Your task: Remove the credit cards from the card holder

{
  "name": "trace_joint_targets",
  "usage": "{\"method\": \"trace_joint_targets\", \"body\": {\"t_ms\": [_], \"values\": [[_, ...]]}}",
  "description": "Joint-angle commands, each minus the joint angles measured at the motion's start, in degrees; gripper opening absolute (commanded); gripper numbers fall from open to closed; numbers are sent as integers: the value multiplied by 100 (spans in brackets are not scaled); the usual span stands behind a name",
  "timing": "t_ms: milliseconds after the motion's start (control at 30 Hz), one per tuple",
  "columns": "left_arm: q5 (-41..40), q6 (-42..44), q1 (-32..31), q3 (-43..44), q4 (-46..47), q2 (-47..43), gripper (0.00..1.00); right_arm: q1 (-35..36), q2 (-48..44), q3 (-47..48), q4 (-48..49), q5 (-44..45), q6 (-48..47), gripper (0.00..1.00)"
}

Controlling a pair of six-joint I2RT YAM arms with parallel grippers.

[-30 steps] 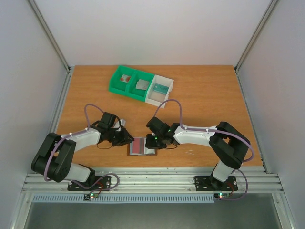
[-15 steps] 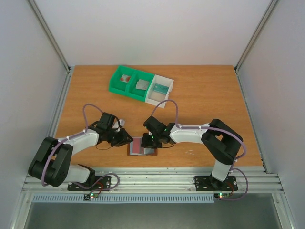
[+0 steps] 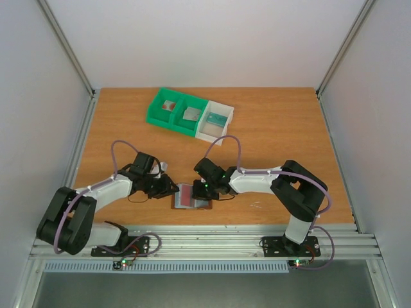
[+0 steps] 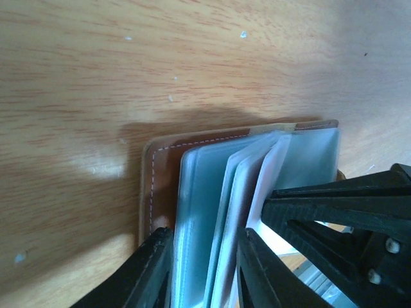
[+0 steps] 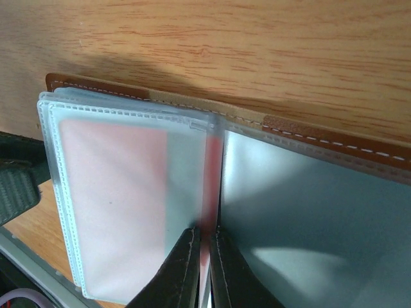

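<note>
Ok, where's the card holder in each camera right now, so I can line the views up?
Top external: card holder lies open, low centre of the frame.
Left wrist: card holder centre-right, its sleeves fanned and running off the bottom.
Right wrist: card holder fills the lower part of the frame.
Shared landmark: its stitched brown border, clear in both wrist views.

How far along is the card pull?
Done: card holder lies open on the table. The bins at the back hold small items, too small to call cards. In hand: right gripper pinches a thin red edge, probably the red card, not yet out; left gripper straddles the sleeves. Remaining: that card and any others.
</note>
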Motion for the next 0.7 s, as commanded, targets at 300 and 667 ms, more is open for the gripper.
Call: {"method": "trace_joint_targets", "body": {"t_ms": [300, 667], "values": [[521, -306, -20, 24, 310, -751, 42, 36, 33, -275, 53, 226, 61, 6], [1009, -655, -22, -226, 1250, -236, 49, 19, 69, -453, 367, 123, 171, 6]]}}
